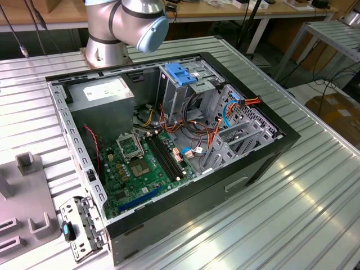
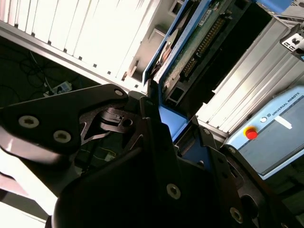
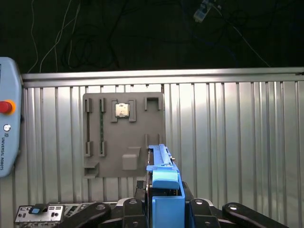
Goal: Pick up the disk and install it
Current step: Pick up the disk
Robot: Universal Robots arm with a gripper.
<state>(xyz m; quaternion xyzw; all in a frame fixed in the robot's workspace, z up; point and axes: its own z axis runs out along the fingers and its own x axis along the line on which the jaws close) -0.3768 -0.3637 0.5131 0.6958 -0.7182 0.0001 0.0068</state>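
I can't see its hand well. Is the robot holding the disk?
Yes, in the first wrist view the jaws are closed on both sides of the blue-railed disk.

— Where is the computer case (image 1: 169, 225) set?
— On the table (image 1: 292, 214), in front of the arm's base (image 1: 107, 34) in the exterior view.
— What is housed in it?
— The motherboard (image 1: 138, 169) is laid on its floor. The power supply (image 1: 104, 95) is seated in the far corner, with the drive cage (image 1: 183, 84) to its right in the exterior view.
— And the disk (image 3: 164, 185)?
— It is held on edge between the gripper's (image 3: 164, 209) fingers above the table, with the fixture plate (image 3: 123, 137) lying beyond it.
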